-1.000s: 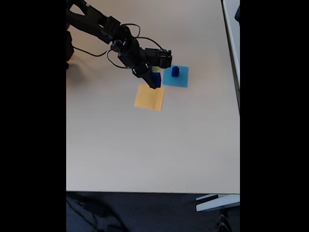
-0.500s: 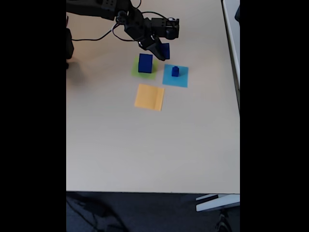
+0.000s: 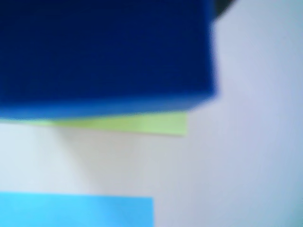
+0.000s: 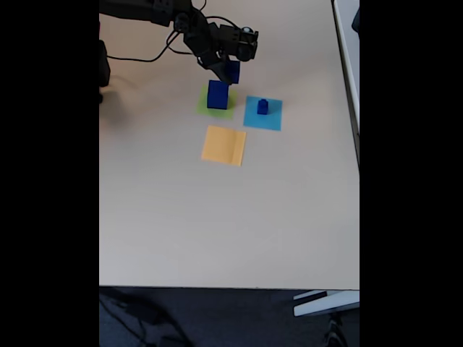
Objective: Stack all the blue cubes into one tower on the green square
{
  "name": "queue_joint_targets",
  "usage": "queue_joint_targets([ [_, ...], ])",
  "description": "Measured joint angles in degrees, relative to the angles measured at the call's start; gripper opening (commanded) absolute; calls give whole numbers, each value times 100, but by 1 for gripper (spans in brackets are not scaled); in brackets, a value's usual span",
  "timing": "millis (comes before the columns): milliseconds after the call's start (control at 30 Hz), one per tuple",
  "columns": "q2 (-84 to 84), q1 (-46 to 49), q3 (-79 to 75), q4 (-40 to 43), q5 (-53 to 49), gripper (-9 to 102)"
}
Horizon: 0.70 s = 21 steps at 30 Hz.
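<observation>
Currently the black two-finger gripper (image 4: 226, 72) is clamped on a mid-size dark-blue cube (image 4: 231, 71), held in the air just above and behind the large dark-blue cube (image 4: 218, 95) that sits on the lime-green paper square (image 4: 215, 110). The smallest dark-blue cube (image 4: 262, 106) sits on the cyan paper square (image 4: 263, 114); the orange-yellow paper square (image 4: 223, 145) is bare. In the wrist view a blurred blue cube face (image 3: 104, 52) overlaps the green sheet's edge (image 3: 156, 124); it is the mid-size cube in the gripper.

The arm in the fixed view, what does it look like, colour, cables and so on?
The arm is black throughout, built of blocky jointed segments. Thin black cables loop loosely beside it over the table. Its tool is black as well, and no markings are legible.
</observation>
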Motion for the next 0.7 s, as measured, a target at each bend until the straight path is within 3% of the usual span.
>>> queue_joint_targets([
  [333, 141, 316, 422, -272, -352, 11],
  [700, 211, 158, 677, -281, -97, 11],
])
